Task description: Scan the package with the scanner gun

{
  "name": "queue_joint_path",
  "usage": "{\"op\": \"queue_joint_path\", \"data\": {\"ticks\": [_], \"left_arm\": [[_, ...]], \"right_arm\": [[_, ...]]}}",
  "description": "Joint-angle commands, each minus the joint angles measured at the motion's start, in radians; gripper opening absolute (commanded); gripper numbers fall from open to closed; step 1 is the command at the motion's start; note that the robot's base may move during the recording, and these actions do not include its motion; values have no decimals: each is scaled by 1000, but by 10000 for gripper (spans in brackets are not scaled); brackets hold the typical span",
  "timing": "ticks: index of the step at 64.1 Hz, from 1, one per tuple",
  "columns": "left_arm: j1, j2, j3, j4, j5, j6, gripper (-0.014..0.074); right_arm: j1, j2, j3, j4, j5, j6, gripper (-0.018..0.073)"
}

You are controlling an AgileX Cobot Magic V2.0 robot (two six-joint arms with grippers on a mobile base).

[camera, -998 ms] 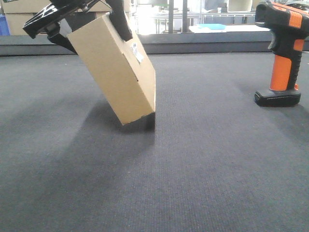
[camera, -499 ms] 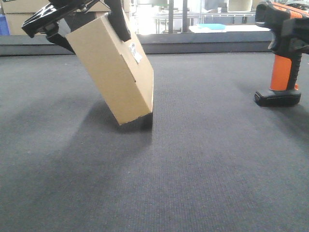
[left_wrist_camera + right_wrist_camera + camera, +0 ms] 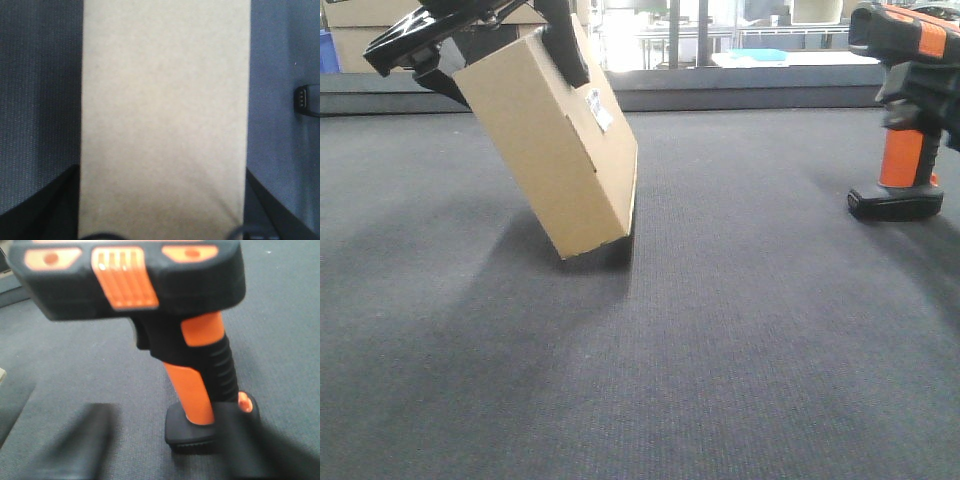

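The package (image 3: 555, 150), a plain brown box with a small white label (image 3: 600, 110), leans tilted with its lower edge at the dark mat. My left gripper (image 3: 490, 30) is shut on its upper end. In the left wrist view the package (image 3: 165, 100) fills the middle, with the left gripper (image 3: 161, 172) clamped on its two sides. The scanner gun (image 3: 910, 60) stands upright at the far right. In the right wrist view my right gripper (image 3: 160, 440) is open, blurred, and straddles the scanner gun (image 3: 195, 350) low at its handle and foot.
Bigger cardboard boxes (image 3: 360, 30) stand behind the package at the back left. A raised dark ledge (image 3: 750, 85) runs along the mat's far edge. A small black object (image 3: 306, 100) shows at the right edge of the left wrist view.
The package has shifted slightly left while staying tilted in my left gripper. The right gripper has come in around the scanner gun's handle.
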Motion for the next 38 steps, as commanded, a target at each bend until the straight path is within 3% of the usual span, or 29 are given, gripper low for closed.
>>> {"op": "queue_joint_path", "data": {"ticks": [1,3,13,28,38], "left_arm": [[-6,-6,-1,1,-16,8,-111],[-6,-6,-1,1,-16,8,-111],[-6,-6,-1,1,-16,8,-111],[-6,-6,-1,1,-16,8,-111],[-6,-6,-1,1,-16,8,-111]], "right_arm": [[2,26,-12,13,-41,3,542],[2,40,-16,16,-41,4,578],[2,99,-50,43,-88,4,568],[2,186,-83,58,-268,4,568],[2,228,-105,63,-289,4,568]]}}
